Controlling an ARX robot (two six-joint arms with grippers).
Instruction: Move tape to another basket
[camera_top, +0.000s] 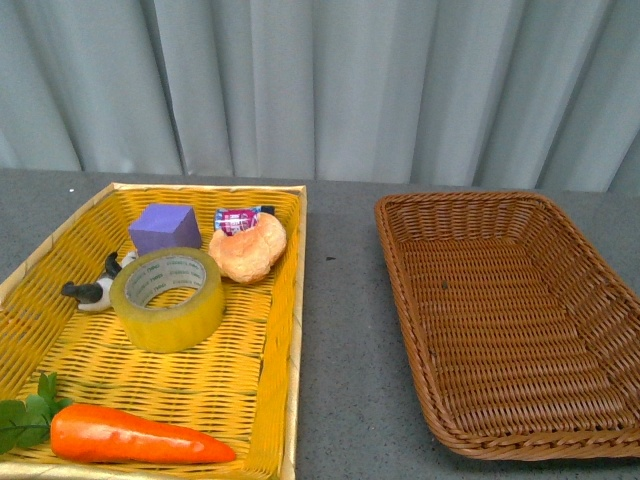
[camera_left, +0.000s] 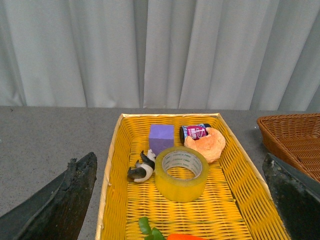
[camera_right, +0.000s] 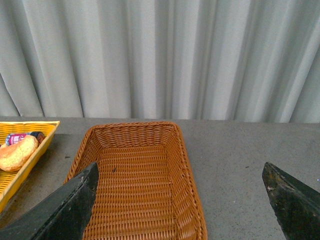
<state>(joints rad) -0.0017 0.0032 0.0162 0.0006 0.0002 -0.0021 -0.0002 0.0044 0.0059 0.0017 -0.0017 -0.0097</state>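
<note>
Front view: tape sits beside toy, purple cube and bun (both jaws spread wide, empty).

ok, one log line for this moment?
stage: pre-grasp | tape: lying flat in yellow tray, untouched | basket: no tape yet | left gripper: open, facing tray | right gripper: open, facing basket

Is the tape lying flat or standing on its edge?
Flat. The tape lies in the yellow tray with its core hole facing up, as the front and left wrist views both show.
</note>
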